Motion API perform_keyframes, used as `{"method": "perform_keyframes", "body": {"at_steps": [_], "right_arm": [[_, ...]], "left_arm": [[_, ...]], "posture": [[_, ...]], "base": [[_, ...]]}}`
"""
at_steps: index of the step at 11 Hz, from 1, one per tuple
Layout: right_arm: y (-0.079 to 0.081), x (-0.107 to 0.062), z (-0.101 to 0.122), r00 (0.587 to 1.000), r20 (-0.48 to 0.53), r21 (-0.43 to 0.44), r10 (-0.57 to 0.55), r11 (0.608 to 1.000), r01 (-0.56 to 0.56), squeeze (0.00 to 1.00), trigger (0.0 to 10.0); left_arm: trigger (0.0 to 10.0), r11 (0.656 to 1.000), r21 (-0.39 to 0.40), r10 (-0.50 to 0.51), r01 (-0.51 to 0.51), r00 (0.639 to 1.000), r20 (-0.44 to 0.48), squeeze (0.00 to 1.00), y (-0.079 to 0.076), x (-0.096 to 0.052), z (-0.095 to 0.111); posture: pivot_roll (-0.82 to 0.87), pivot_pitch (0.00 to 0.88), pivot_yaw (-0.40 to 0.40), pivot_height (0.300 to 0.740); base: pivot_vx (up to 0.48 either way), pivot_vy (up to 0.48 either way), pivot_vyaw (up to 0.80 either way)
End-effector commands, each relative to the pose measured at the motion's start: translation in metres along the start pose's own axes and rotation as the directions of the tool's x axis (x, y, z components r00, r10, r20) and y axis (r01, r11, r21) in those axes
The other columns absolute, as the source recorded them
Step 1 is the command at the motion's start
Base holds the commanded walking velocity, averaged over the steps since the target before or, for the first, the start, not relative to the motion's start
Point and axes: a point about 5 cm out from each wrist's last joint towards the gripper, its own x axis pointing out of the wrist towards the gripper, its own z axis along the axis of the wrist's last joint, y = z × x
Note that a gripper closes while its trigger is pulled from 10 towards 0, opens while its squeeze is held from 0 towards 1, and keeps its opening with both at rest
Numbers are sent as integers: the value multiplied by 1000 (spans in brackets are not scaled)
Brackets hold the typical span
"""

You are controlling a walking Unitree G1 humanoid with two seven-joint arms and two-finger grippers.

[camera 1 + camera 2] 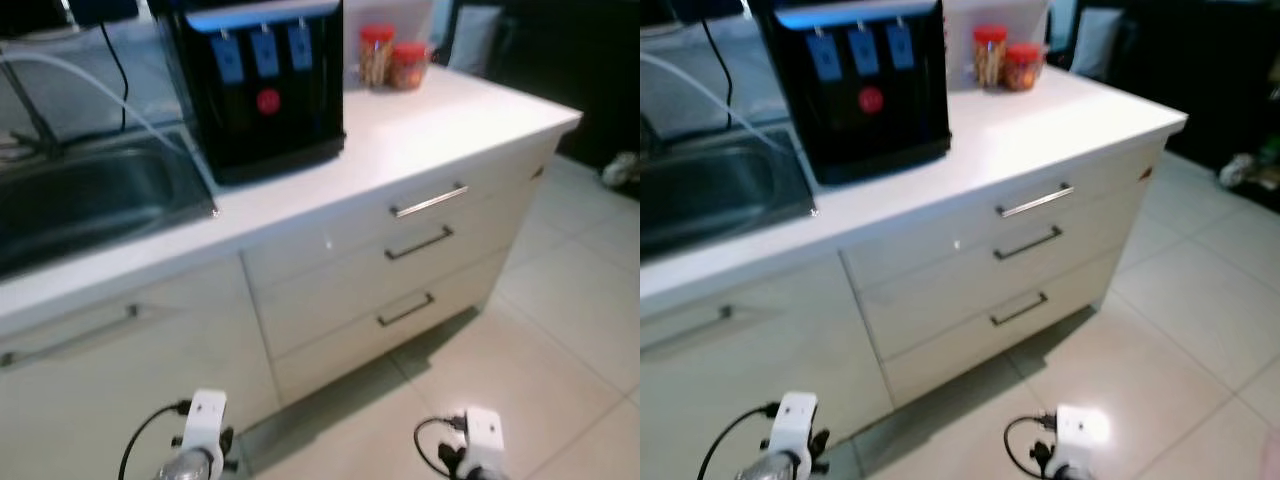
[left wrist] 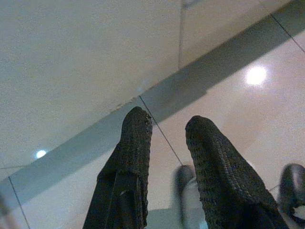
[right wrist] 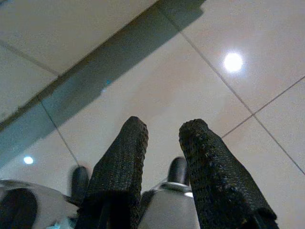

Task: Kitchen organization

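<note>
A white kitchen counter (image 1: 420,125) runs across in front of me. On it stand a black water dispenser (image 1: 262,85) and, at the back, two clear jars with red lids (image 1: 392,57). Below the counter's right half are three drawers with bar handles (image 1: 428,201). Both arms hang low in front of the cabinets, the left arm (image 1: 200,430) and the right arm (image 1: 480,440). The left gripper (image 2: 167,125) points at the floor by the cabinet base, open and holding nothing. The right gripper (image 3: 163,126) hangs over the tiles, open and holding nothing.
A steel sink (image 1: 80,195) is set into the counter left of the dispenser, with a white hose (image 1: 120,95) curving over it. A cabinet door (image 1: 110,370) sits below the sink. Beige floor tiles (image 1: 560,330) stretch to the right, past the counter's corner.
</note>
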Motion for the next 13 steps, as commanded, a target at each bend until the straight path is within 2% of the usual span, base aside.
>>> {"method": "perform_keyframes", "body": {"at_steps": [1,13], "right_arm": [[11,2,6,999,17,-3,29,1000,-29,0,10000],[11,2,5,1000,13,-1,27,1000,-27,0,10000]], "left_arm": [[10000,1000,10,26,-27,1000,9,0,11,-1,2],[10000,1000,17,23,-23,1000,8,0,10,-1,2]], "posture": [[122,0,45,740],[129,0,46,740]], "base": [[0,0,800],[0,0,800]]}}
